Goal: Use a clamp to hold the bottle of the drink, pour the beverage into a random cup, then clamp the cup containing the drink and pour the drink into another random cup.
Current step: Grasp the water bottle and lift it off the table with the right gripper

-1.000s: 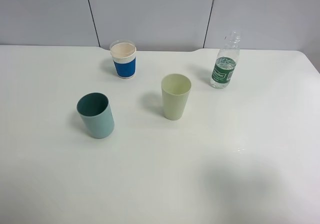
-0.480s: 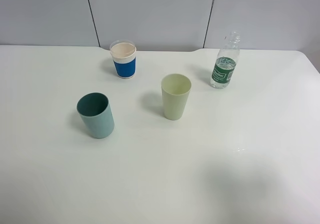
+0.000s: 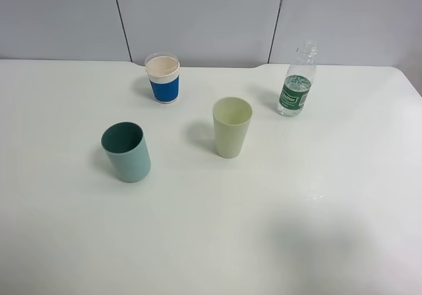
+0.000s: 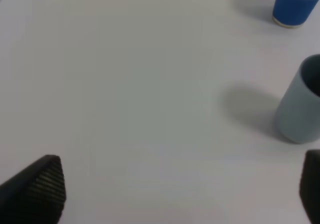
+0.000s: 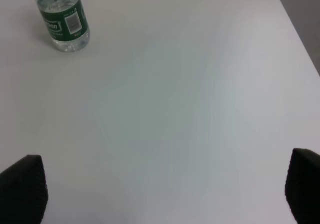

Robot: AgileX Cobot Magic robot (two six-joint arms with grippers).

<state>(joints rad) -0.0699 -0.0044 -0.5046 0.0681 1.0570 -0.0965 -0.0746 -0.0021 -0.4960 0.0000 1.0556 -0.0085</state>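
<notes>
The bottle point(image 3: 297, 84) is stood upright at the far right of the bench point(image 3: 264, 229), well apart from the blue-banded paper cup point(image 3: 163, 78) at the far left. The teal tumbler point(image 3: 126, 152) is set nearer, with a pale green tumbler point(image 3: 231, 127) between it and the bottle. The jaws of the left gripper point(image 4: 177, 189) and the right gripper point(image 5: 163, 186) are spread wide, with nothing gripped.

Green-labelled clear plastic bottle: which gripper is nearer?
Right. The bottle stands ahead of the right gripper; the left gripper faces the teal plastic tumbler, with no bottle in view.
</notes>
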